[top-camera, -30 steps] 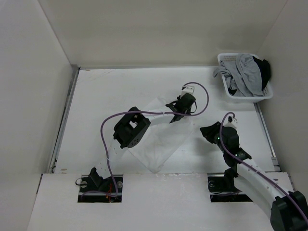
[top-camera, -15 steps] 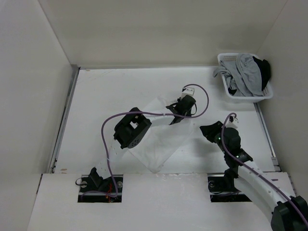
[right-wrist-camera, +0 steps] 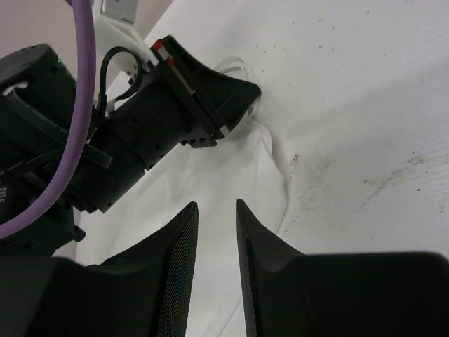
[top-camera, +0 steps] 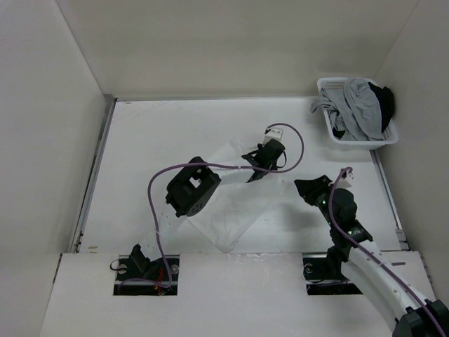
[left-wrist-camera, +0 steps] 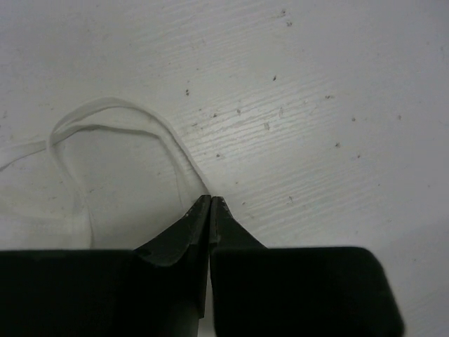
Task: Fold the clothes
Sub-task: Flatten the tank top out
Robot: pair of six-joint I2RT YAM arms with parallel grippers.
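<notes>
Top view, read from left to right. The white surface [top-camera: 140, 140] carries 1 white garment [top-camera: 235, 207]. It lies flat near the middle, slantwise, with its near corner towards the arm bases and its far end under the left wrist. Its white is close to that of the surface, so you can trace its outline only faintly. The left arm [top-camera: 191, 188] reaches over the garment from the near left, with a purple cable [top-camera: 151, 189] looping beside it.

Left wrist view. You find the left gripper [left-wrist-camera: 210, 199] closed. Its 2 tips meet on the far right edge of the garment, where a thin looped hem [left-wrist-camera: 105, 116] runs straight into them. The bare surface lies to the right of the tips.

Right wrist view. You find the right gripper [right-wrist-camera: 216, 205] open, with a narrow gap between its 2 fingers and nothing held. It hangs just beside the right edge of the garment and points at the left gripper. It does not touch the cloth.

Far right corner, top view. A white slatted basket [top-camera: 324, 88] stands well apart from the garment. It holds grey clothing [top-camera: 354, 105] and a dark item.
</notes>
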